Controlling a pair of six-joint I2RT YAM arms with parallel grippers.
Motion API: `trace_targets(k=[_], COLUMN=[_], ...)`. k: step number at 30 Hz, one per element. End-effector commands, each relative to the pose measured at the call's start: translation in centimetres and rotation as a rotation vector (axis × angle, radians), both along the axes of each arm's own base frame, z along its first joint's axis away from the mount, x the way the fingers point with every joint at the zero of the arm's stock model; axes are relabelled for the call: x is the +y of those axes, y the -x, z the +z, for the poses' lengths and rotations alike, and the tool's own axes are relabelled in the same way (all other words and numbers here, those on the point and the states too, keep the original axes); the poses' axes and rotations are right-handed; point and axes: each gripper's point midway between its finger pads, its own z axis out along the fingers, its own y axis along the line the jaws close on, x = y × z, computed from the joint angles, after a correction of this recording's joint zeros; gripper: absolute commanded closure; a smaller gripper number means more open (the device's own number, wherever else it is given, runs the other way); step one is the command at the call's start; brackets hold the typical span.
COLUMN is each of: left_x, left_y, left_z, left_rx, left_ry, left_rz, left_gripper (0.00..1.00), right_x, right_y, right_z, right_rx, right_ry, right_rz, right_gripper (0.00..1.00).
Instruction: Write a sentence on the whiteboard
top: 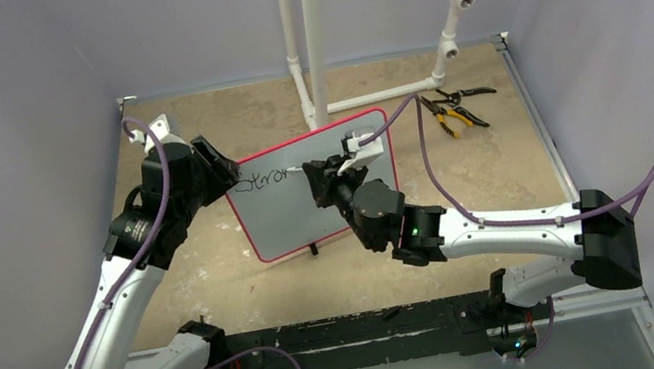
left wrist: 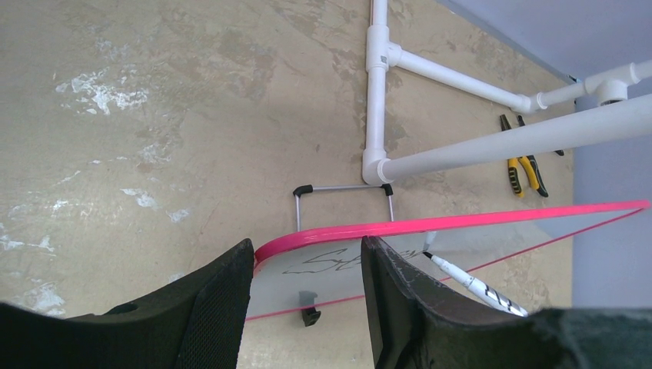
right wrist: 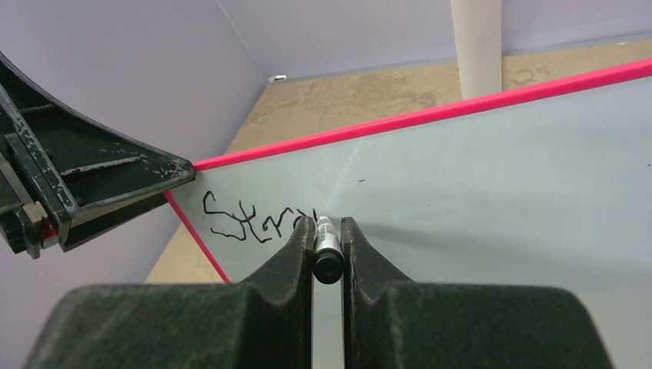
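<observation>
The right gripper pinched a black marker at six o'clock, its tip against the whiteboard. The sentence, partly written, trailed toward nine o'clock.

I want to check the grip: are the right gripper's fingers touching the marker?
Touching. The right wrist view shows the right gripper shut on the marker, with both pads pressed against its barrel and no gap.

Robot lab cell: grey curtain walls, PVC frame.
</observation>
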Motion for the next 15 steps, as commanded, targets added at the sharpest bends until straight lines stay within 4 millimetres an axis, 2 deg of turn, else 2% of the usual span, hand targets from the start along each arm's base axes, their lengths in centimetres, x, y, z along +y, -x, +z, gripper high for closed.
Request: trace_targets(k=[1, 9, 15], left_x=[-0.4, -0.4, -0.4], left_y=[0.3, 0.4, 0.5], left_z=[0.6, 0.5, 0.4], left_rx=[-0.017, -0.015, -0.01], left_ry=[0.032, 0.032, 0.031], left_rz=[-0.018, -0.019, -0.018], left_gripper=[0.48, 0.48, 0.48], right_x=[-1.5, -2.6, -2.5], right_y=[-0.5, -0.5, -0.4], right_z=[3.1, 2.3, 1.1], right_rx=[-0.038, -0.011, 0.016], right_ry=[-0.078, -0.076, -0.053], right_rz=[-0.064, -0.103, -0.094], right_gripper=[1.0, 1.0, 1.0])
